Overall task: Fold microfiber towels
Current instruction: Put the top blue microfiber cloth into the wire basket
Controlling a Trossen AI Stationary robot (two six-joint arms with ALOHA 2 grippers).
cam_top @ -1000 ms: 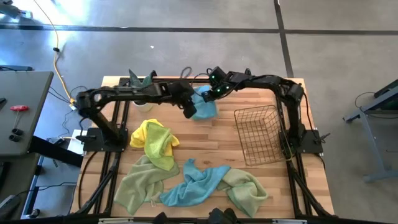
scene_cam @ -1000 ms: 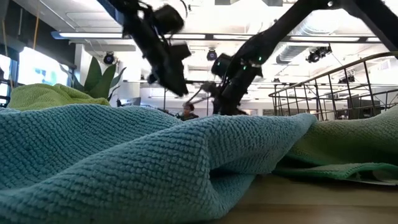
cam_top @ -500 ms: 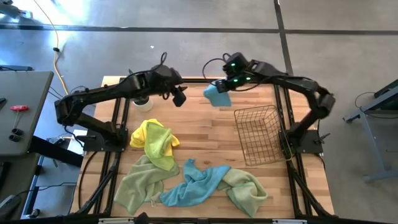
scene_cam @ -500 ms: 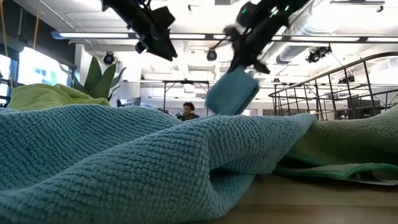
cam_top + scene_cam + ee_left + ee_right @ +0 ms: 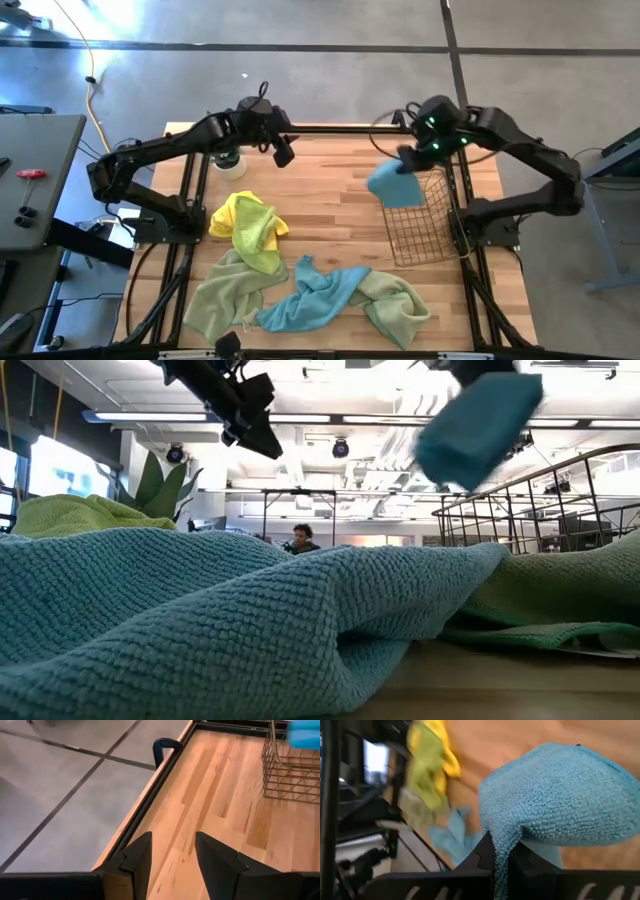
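Folded blue towel [image 5: 393,185], pinched in shut right gripper [image 5: 408,160], has been carried to basket [image 5: 425,222] edge; left gripper [image 5: 284,157] withdrawn, open, empty. Drop judged next.

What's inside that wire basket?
The wire basket shows only bare wood through its mesh. A folded blue towel hangs over its far left corner, hiding that bit.

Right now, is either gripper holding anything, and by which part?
The right gripper pinches a folded blue towel by a bunched fold; the left gripper is open, empty.
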